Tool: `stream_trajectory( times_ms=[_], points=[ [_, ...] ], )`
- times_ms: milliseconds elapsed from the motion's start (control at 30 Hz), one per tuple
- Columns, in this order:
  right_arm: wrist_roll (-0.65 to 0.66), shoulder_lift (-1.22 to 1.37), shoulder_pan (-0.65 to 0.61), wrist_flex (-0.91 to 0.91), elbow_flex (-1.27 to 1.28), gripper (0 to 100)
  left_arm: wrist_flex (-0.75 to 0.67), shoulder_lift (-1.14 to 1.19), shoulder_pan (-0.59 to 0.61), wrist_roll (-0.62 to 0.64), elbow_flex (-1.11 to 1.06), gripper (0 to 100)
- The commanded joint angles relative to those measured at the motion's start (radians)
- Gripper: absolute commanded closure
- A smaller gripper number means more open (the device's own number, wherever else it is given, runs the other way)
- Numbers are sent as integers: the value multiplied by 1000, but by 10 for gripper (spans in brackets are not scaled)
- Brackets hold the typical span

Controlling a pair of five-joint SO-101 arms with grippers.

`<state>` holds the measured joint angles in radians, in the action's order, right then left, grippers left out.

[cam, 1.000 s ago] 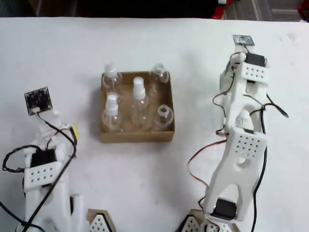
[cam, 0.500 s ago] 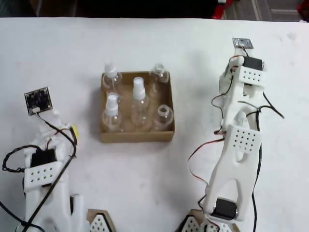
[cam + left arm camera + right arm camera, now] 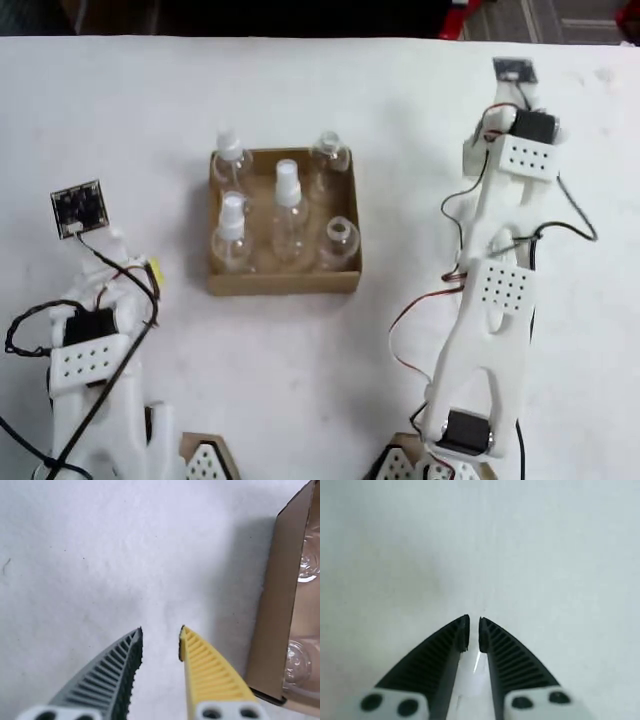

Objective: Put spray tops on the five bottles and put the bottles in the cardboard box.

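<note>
Cardboard box (image 3: 285, 278) sits mid-tabletop (image 3: 150, 100), five bottles (image 3: 287, 225) upright inside; the two bare-necked bottles stand in its right corners. My left jaws gape partway, empty, just beside the box's wall. My right jaws, toward the tabletop's right edge, are almost closed, gripping nothing I can make out.

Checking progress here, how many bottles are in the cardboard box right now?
5 bottles in the cardboard box: far left, near left, middle, far right, near right. None looks hidden.
</note>
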<state>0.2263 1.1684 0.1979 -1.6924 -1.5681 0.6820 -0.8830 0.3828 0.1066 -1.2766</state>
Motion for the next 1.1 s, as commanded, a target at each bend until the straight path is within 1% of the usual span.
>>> stream_trajectory(
  times_ms=[0, 100, 200, 233, 367, 400, 600, 800, 900, 1000, 1067],
  points=[
    [0, -125, -5, -35, -94, 983, -31, -12, -13, -11, 3, 880],
    [0, -171, -2, -39, -26, 981, -31, -12, -13, -11, 3, 880],
    [-8, -223, 7, -39, 143, 959, -31, -12, -13, -11, 3, 880],
    [-14, -245, 7, -39, 204, 930, -31, -12, -13, -11, 3, 880],
    [-117, -351, 8, -36, 419, 775, -31, -12, -13, -11, 3, 880],
    [-118, -371, 4, -35, 454, 757, -31, -12, -13, -11, 3, 880],
    [-123, -440, -19, -35, 568, 755, -29, -12, -13, -11, 3, 880],
    [-121, -363, -21, -13, 569, 759, -28, -12, -13, -11, 3, 880],
    [-120, -315, -21, 39, 569, 815, -28, -12, -13, -11, 3, 880],
    [-120, -297, -21, 51, 569, 872, -28, -12, -13, -11, 3, 880],
    [-120, -297, -30, 61, 569, 874, -28, -12, -13, -11, 3, 880]
  ],
)
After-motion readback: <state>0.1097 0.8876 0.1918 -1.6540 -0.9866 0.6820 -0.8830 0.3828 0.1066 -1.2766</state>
